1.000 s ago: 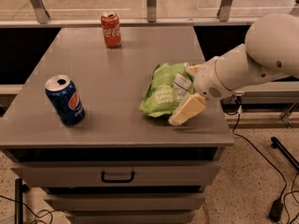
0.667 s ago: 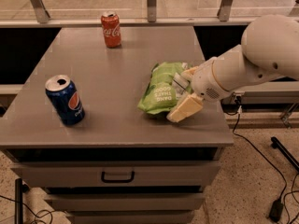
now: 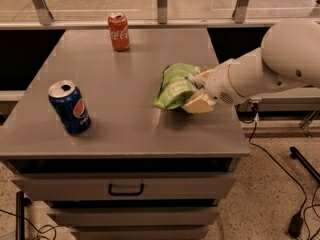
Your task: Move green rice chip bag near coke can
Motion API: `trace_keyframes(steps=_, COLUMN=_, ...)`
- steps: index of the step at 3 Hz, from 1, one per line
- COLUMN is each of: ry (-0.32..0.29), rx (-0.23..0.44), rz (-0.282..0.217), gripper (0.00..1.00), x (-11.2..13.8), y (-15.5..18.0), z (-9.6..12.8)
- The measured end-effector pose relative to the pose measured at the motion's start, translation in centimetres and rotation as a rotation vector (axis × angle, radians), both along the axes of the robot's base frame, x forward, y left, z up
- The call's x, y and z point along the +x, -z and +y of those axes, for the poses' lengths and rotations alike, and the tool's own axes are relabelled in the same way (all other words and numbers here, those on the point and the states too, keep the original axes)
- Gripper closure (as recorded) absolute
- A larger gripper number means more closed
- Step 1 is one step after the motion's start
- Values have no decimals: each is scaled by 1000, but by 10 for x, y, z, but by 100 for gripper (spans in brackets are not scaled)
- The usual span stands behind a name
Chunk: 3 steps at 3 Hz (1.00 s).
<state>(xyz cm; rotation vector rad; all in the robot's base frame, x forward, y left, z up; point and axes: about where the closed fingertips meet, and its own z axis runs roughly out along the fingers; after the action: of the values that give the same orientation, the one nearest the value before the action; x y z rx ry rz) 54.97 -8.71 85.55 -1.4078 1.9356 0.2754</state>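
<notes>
Bag position: the green rice chip bag sits at the right-hand part of the grey table, toward its right edge.
Target position: the coke can stands upright at the far edge of the table, well apart from the bag.
Gripper: the gripper is at the bag's right end, with one tan finger above and one below, clamped on the crinkled edge.
Progress: the grasp looks made, but the carry is not done. The bag has yet to cross the open tabletop to the can.
Remaining: move the bag back and left, set it down near the can without knocking it, then release.
Bystander: a blue Pepsi can stands near the front left, off the likely path.
Writing, coke can: white Coca-Cola script on red.
Writing, Pepsi can: round red, white and blue logo, with no word legible.
Writing, bag: white lettering on green, too small to read.
</notes>
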Motion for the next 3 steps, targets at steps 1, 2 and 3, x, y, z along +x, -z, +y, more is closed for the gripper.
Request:
trace_keyframes(steps=1, ry=61, rx=88, rz=-71, gripper=100, x=18, y=-25, z=-5)
trace_keyframes(steps=2, ry=132, rx=113, rz=-145, gripper=100, x=36, y=-40, z=-13)
trace_keyframes(steps=3, ry=197, rx=141, rz=-219, gripper=100, x=58, y=-46, z=-20)
